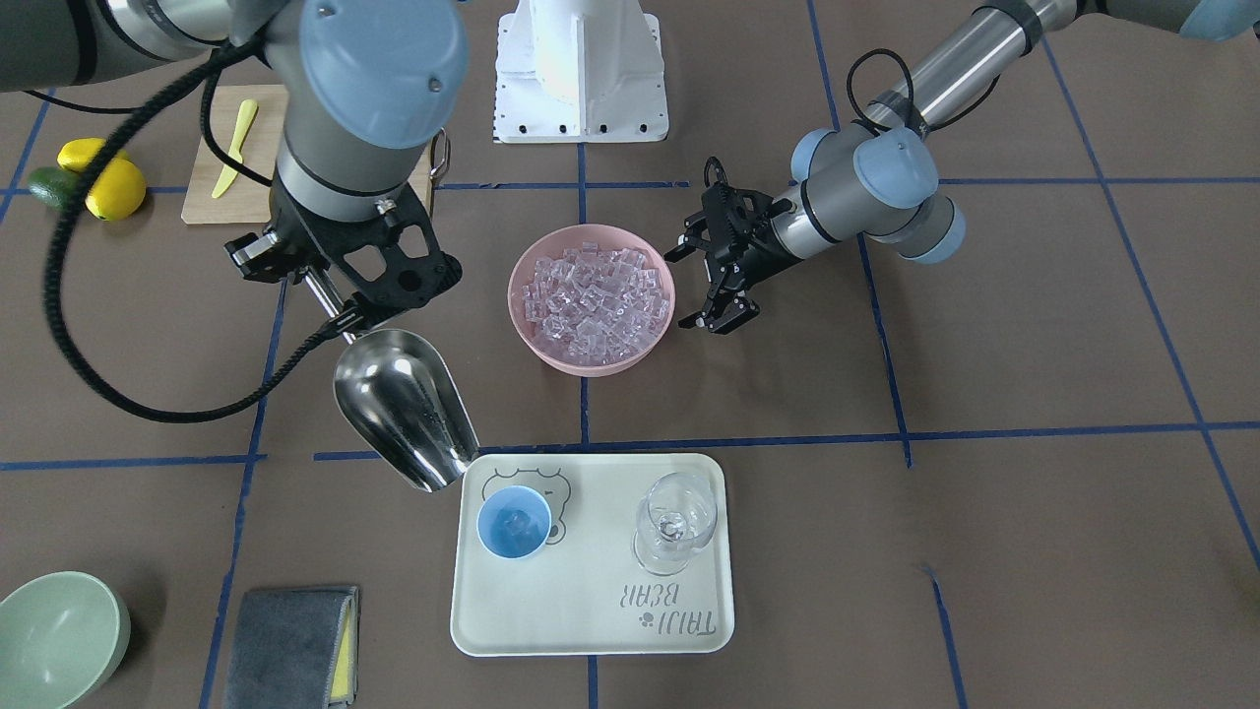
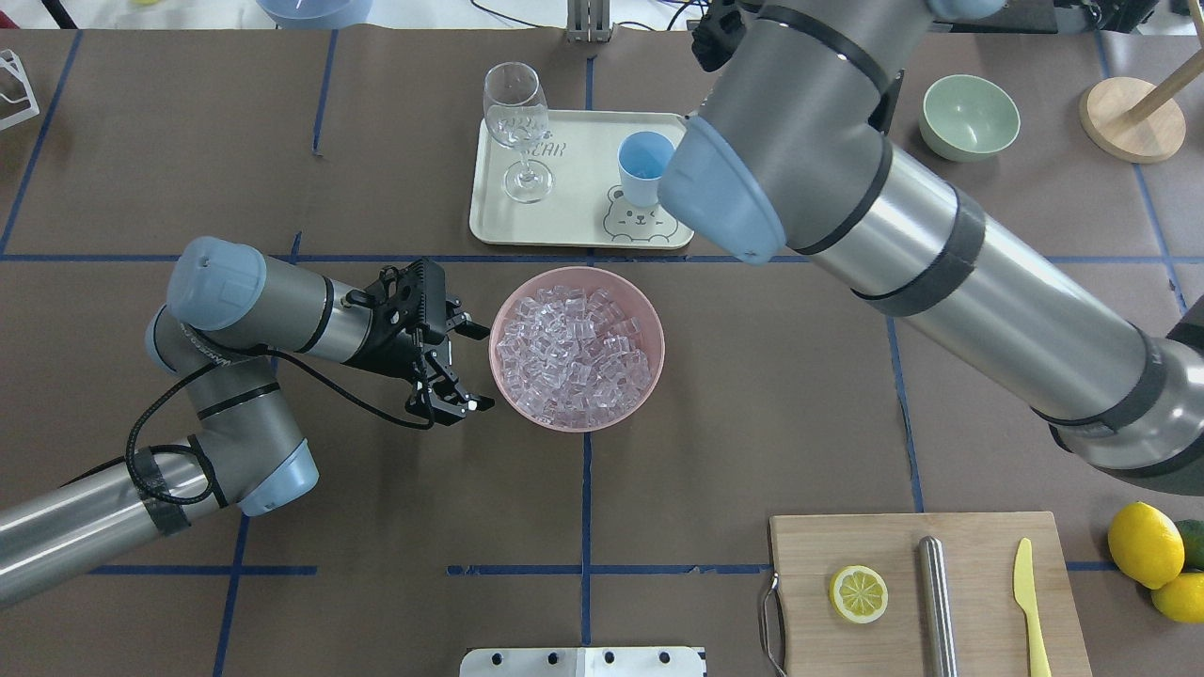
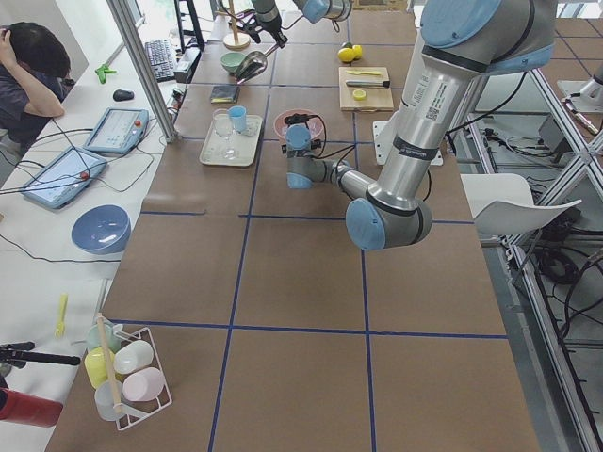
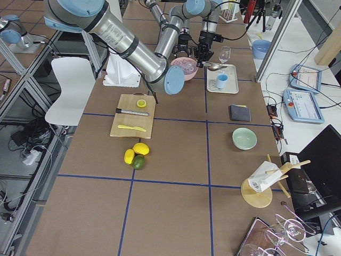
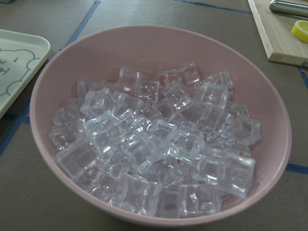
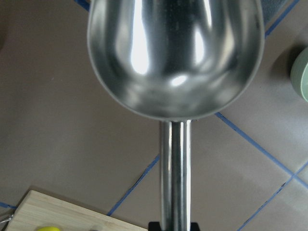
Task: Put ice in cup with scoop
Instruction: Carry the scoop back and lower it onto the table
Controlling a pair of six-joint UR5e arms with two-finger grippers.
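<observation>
My right gripper (image 1: 330,300) is shut on the rod handle of the shiny steel scoop (image 1: 404,406). The scoop's trough is empty in the right wrist view (image 6: 175,53), and its mouth hangs by the tray corner next to the light-blue cup (image 1: 514,522). The cup (image 2: 645,167) stands on the tray; something glassy glints inside it. The ice (image 1: 596,295) fills a pink bowl (image 2: 658,350), seen close in the left wrist view (image 5: 154,144). My left gripper (image 2: 482,369) is open and empty beside that bowl's rim.
A clear wine glass (image 1: 674,522) stands on the white tray (image 1: 581,591) beside the cup. A pale green bowl (image 1: 54,640) and a grey cloth (image 1: 290,645) lie by the table edge. A cutting board (image 2: 978,602) carries a lemon slice, a steel cylinder and a yellow knife.
</observation>
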